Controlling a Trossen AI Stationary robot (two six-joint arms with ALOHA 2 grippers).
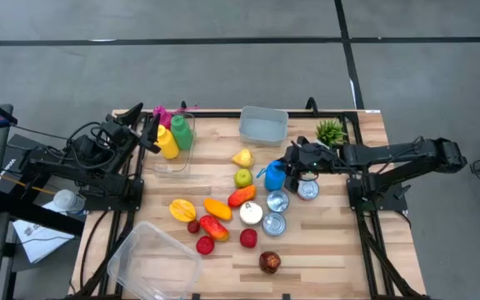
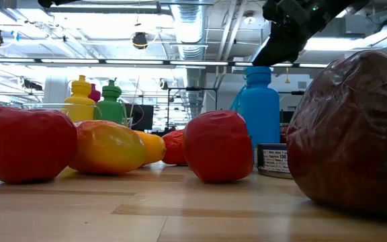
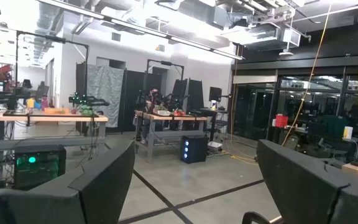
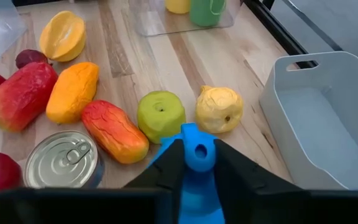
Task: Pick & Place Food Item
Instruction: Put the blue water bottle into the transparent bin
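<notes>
The right end effector point(image 4: 197, 163) is closed at mid-worktop; the left end effector point(image 3: 194, 180) is held open, raised at the left edge.

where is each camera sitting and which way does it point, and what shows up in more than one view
High view: above the table, facing straight down; both arms show, right gripper at the blue bottle, left gripper waiting at the table's edge.
Low view: at tabletop height, level across the food toward the room; the right gripper comes in from above.
Left wrist view: faces the room; its own open fingers show.
Right wrist view: faces down at the table; own fingers flank the blue bottle's cap.
Shared: the blue bottle appears in high, low and right wrist views.
</notes>
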